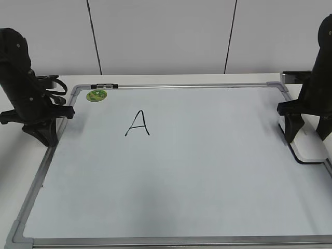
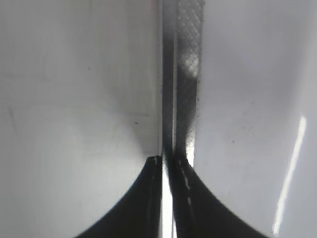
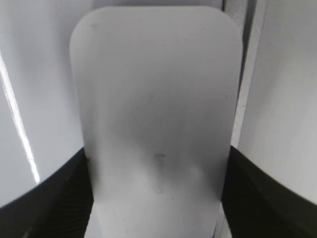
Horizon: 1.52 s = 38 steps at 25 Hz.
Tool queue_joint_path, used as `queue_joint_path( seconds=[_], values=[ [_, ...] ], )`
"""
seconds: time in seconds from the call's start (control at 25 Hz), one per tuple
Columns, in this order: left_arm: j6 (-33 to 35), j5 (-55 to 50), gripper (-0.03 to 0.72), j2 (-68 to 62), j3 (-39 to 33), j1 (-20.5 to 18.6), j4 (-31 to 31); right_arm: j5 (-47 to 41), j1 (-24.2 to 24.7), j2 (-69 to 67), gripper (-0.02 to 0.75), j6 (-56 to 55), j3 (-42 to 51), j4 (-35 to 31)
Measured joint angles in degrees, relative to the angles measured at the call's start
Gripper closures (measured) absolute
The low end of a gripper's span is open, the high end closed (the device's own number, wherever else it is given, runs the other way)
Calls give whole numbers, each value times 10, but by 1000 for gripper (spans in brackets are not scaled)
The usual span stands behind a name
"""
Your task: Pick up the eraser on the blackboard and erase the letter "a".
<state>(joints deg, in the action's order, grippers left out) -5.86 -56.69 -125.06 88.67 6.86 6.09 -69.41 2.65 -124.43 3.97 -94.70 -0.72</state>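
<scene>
At the blackboard's (image 1: 207, 171) right edge lies the eraser (image 1: 310, 146), and I have the right tool (image 1: 307, 136) straddling it, fingers flanking its long sides; whether they pinch yet I cannot tell. My left tool (image 1: 49, 137), closed on nothing, sits over the board's left frame. Only a capital "A" (image 1: 137, 123) shows, left of centre; a green magnet (image 1: 96, 95) sits near the top-left corner. I see no lowercase "a".

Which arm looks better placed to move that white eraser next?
The right one. Its claw straddles the eraser at the board's right edge, while the left claw sits closed at the far left frame.
</scene>
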Motion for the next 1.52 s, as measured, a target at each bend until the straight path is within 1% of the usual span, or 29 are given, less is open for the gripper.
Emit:
queue_joint_path(
  seconds=[0.08, 0.12, 0.2, 0.28, 0.4, 0.56, 0.64, 0.72, 0.76, 0.96, 1.04, 1.12, 1.2, 1.32, 1.44, 1.52],
  values=[
    [0, 0, 659, 0, 0, 0, 0, 0, 0, 0, 204, -2, -1, 0],
    [0, 0, 659, 0, 0, 0, 0, 0, 0, 0, 185, -3, -1, 0],
    [0, 0, 659, 0, 0, 0, 0, 0, 0, -2, 119, -4, -1, -1],
    [0, 0, 659, 0, 0, 0, 0, 0, 0, -3, 88, -4, -1, -1],
    [0, 0, 659, 0, 0, 0, 0, 0, 0, -3, 76, -6, -9, -2],
    [0, 0, 659, 0, 0, 0, 0, 0, 0, -3, 76, -8, -44, -2],
    [0, 0, 645, 0, 0, 0, 0, 0, 0, -2, 76, -9, -55, -2],
    [0, 0, 599, 0, 0, 0, -6, 0, 0, 1, 76, -9, -55, -2],
    [0, 0, 556, 0, 0, 0, -12, 0, 0, 4, 76, -9, -55, -2],
    [0, -14, 260, 1, 11, 0, -47, 0, 0, 13, 76, -10, -56, -7],
    [-1, -24, 165, 12, 23, 0, -61, -1, 0, 20, 76, -10, -56, -11],
    [-2, -34, 102, 29, 38, 0, -64, -1, 0, 30, 76, -11, -56, -15],
    [-2, -44, 81, 50, 50, 0, -66, -1, 0, 43, 76, -11, -56, -18],
    [-2, -59, 75, 81, 58, 0, -67, -3, 0, 74, 80, -11, -56, -23],
    [-2, -85, 97, 105, 58, 0, -67, -3, 0, 103, 102, -11, -56, -41],
    [-2, -107, 127, 119, 58, 0, -67, -5, 0, 126, 133, -11, -56, -52]
  ],
)
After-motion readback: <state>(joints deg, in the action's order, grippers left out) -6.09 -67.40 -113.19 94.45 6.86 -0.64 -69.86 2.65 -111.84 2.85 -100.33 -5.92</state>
